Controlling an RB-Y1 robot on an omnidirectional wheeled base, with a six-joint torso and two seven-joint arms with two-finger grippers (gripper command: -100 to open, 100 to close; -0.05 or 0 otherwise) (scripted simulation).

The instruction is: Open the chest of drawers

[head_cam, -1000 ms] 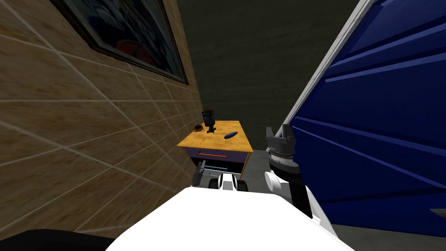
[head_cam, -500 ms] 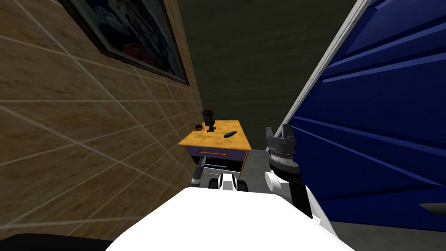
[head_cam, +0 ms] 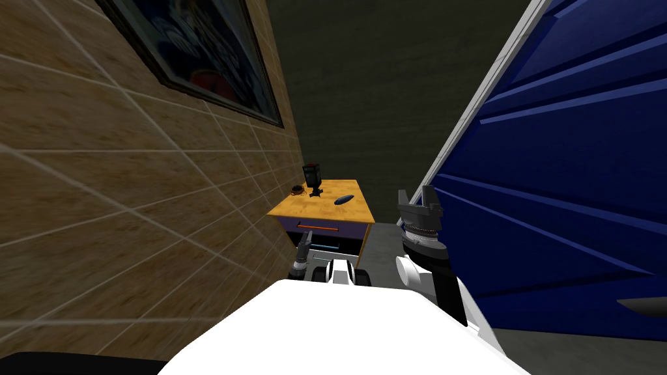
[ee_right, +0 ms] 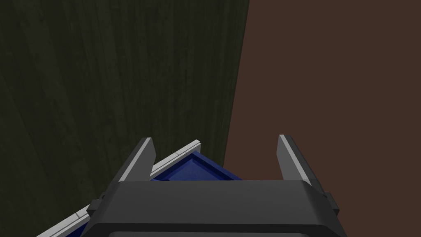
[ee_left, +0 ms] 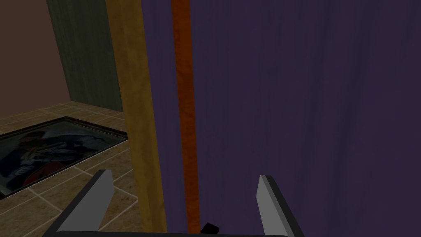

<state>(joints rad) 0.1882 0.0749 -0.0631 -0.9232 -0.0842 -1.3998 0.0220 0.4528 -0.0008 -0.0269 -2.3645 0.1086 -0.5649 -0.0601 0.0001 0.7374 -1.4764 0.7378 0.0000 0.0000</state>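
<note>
Two grippers are visible in the head view, and the chest of drawers (head_cam: pixel 324 218) stands in the middle of the frame, pushed up against the tan tiled wall (head_cam: pixel 130 195) that fills the left side. Its wooden top (head_cam: pixel 339 211) is yellow-orange. On it are a black boxy device (head_cam: pixel 312 177) at the far edge, a small dark ring-like thing (head_cam: pixel 297 191) just beside it towards the wall, and a dark oval object (head_cam: pixel 344 200) nearer the middle. Below the top, the purple drawer front (head_cam: pixel 345 230) carries a thin orange handle (head_cam: pixel 318 228), with a darker recess underneath. The left gripper (head_cam: pixel 302 244) sits low in the centre of the frame, close in front of the chest near its wall-side corner. In the left wrist view its fingers (ee_left: pixel 101 193) are spread wide. The orange handle (ee_left: pixel 183 103) runs between them as a long strip across the purple front (ee_left: pixel 296 103), next to the top's wooden edge (ee_left: pixel 133 103), and neither finger touches the handle. A dark framed picture (head_cam: pixel 195 52) hangs on the tiled wall in the upper left of the head view. The right gripper (head_cam: pixel 415 193) is raised right of centre beside a large blue panelled surface (head_cam: pixel 560 163), well apart from the chest. Its fingers (ee_right: pixel 137 164) are spread with nothing between them.
</note>
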